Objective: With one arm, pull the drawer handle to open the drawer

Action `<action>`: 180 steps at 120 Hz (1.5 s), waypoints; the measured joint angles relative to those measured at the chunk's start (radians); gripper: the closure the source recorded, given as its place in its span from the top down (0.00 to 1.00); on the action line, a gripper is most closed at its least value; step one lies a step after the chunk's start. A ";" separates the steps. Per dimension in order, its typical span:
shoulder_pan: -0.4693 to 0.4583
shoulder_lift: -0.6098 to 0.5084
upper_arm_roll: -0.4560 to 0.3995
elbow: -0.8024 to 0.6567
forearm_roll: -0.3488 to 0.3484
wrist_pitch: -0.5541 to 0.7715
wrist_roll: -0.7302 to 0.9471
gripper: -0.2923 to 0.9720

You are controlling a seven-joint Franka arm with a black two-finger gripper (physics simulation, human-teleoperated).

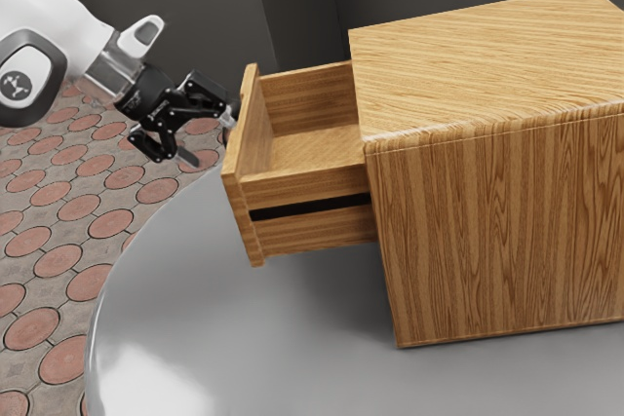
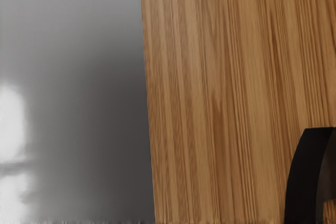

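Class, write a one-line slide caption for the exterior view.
Black gripper at the front of the partly open drawer of a wooden cabinet on a grey table.

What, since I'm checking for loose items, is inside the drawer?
The pulled-out part of the drawer shows bare wooden floor and walls, nothing lying there. The cabinet covers its rear part, which cannot be seen.

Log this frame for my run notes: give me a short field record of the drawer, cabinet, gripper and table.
drawer: pulled partway out of the cabinet, nothing visible inside
drawer front: faces away toward the gripper; handle hidden in the exterior view
cabinet: wooden, standing on the table
gripper: close against the drawer front's outer side
table: grey, curved edge
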 joint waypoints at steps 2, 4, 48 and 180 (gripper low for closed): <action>0.002 0.000 -0.002 -0.001 0.000 -0.001 0.000 0.76; 0.005 0.000 -0.004 -0.003 0.000 -0.001 0.000 0.77; 0.096 -0.002 -0.064 -0.044 -0.001 -0.034 0.005 0.77; 1.051 0.717 -0.835 0.291 -0.303 -0.568 -0.368 0.77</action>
